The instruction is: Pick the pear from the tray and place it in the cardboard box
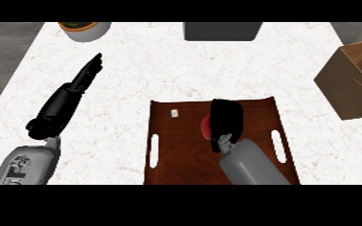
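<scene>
A red pear [204, 126] lies on the brown tray [176, 158] near its middle. Only its left edge shows, because my right hand [228, 118] lies over it, palm down and fingers curled down. Whether the hand touches the pear I cannot tell. The cardboard box [344, 81] stands at the counter's right edge, well to the right of the tray. At the left of the counter my left hand [86, 74] rests open with straight fingers pointing away, holding nothing.
A small pale tag [173, 112] lies on the tray's far left part. A potted plant [86, 29] stands at the back left and a dark grey block [222, 30] at the back middle. White counter [212, 72] lies between the tray and these.
</scene>
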### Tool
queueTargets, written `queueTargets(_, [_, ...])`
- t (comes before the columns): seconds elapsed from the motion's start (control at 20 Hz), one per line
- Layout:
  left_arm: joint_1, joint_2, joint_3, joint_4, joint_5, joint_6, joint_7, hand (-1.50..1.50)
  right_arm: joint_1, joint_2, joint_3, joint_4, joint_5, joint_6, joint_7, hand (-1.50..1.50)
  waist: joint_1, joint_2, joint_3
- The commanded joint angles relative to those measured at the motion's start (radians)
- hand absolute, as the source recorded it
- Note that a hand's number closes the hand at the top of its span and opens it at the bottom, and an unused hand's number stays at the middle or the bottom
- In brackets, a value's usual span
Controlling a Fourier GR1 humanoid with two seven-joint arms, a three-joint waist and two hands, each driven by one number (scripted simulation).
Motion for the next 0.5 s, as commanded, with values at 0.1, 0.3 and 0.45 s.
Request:
queueTargets(0.1, [-0.043, 0.021, 0.068, 0.03, 0.023, -0.048, -0.009, 0.0, 0.0, -0.034, 0.006, 0.053, 0.094, -0.095, -0.095, 1.5, -0.002, 0.002, 0.001])
queueTargets(0.3, [0.023, -0.012, 0.024, -0.069, 0.001, -0.033, 0.053, 0.0, -0.095, -0.061, -0.093, 0.142, 0.041, -0.186, -0.244, 1.5, 0.009, 0.003, 0.001])
queueTargets(0.45, [-0.037, -0.019, 0.017, -0.013, -0.016, -0.023, 0.031, 0.0, -0.216, -0.162, -0.255, 0.243, -0.09, -0.235, -0.448, 1.5, 0.023, 0.018, 0.003])
